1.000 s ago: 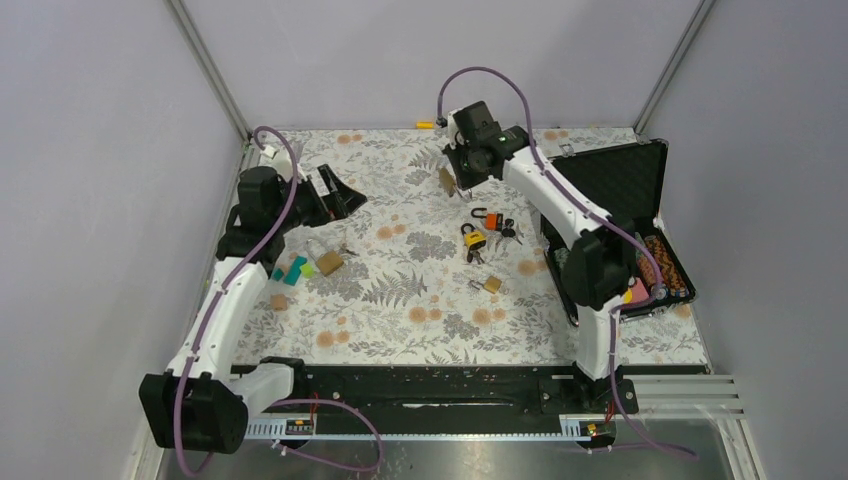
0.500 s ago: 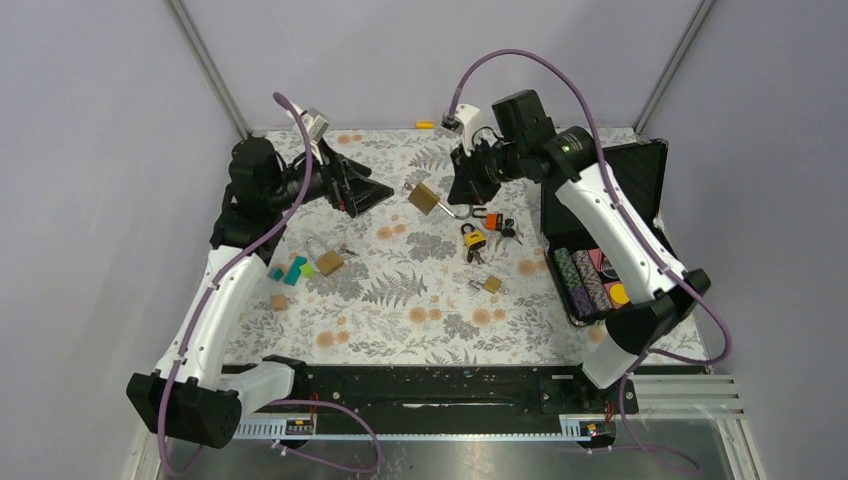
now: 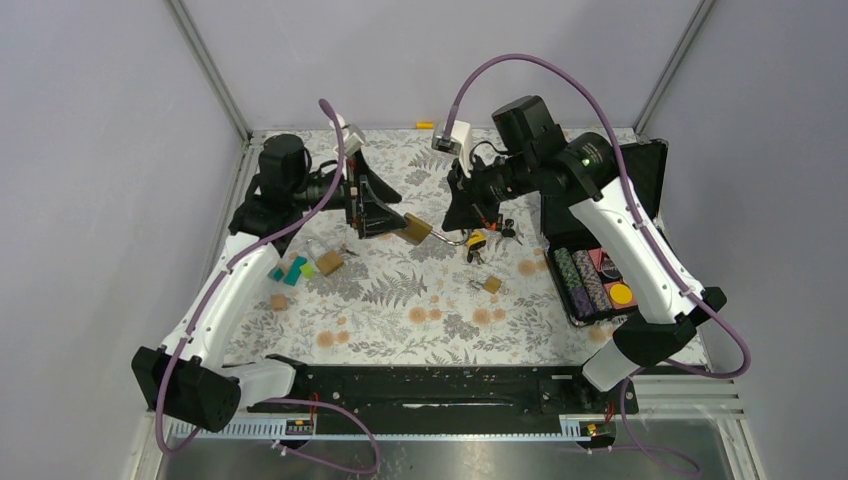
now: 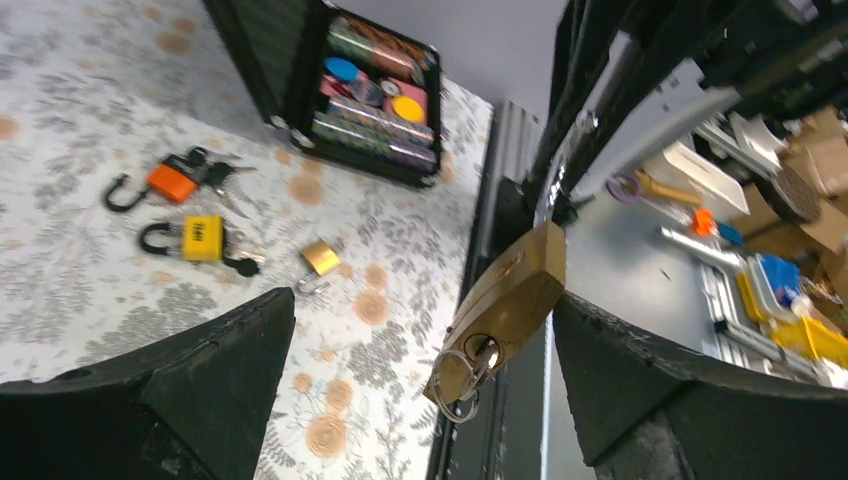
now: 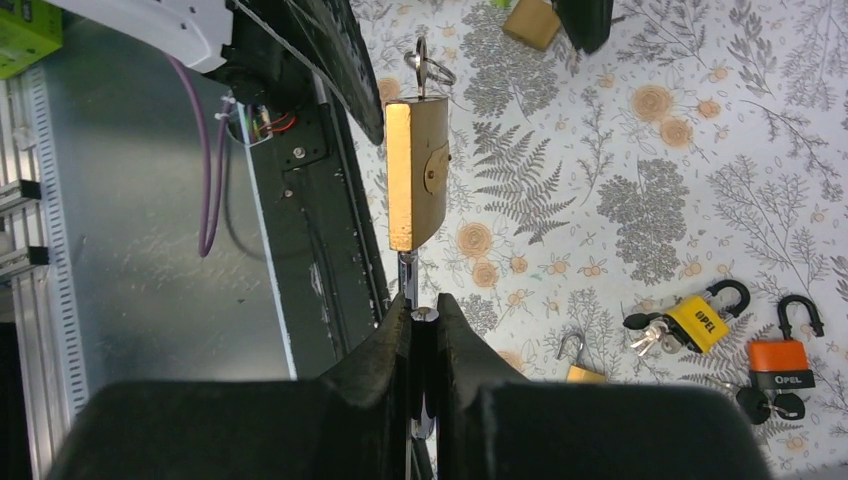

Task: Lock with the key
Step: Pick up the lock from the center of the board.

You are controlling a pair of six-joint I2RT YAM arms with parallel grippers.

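Right pincer (image 5: 420,318) clenched on padlock (image 5: 417,175) shackle (image 5: 408,275); left pincer (image 4: 422,330) spread wide. Centre on key (image 5: 421,52), pinch, turn gently.

Both arms met over the far half of the bench, tips facing. The left arm (image 3: 225,300) stretched up from the near left corner, and the left end effector (image 4: 420,310) gaped wide, fingers well apart. The right arm (image 3: 640,250) arched high along the right edge, with the right end effector (image 5: 422,305) pinched tight on the padlock (image 5: 417,170) at its shackle.
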